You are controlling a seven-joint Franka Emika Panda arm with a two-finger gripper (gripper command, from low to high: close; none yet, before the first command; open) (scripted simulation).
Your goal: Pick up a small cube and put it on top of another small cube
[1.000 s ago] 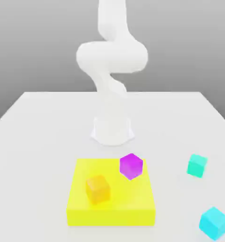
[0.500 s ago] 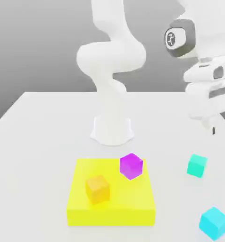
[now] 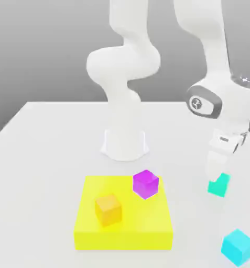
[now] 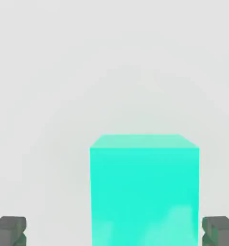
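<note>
One end effector [image 4: 114, 231]: open, nothing held
teal cube [image 4: 145, 194] ahead of end effector: likely light, stiff; grip opposite sides

In the exterior view, the background [image 3: 53, 47] is plain and grey, a little lighter at the top and darker near the counter. The counter [image 3: 37, 157] is white and smooth. Its far edge is straight, and its two sides become wider apart toward the camera. The light is bright and even, and it makes only very weak shadows on this pale surface.
</note>
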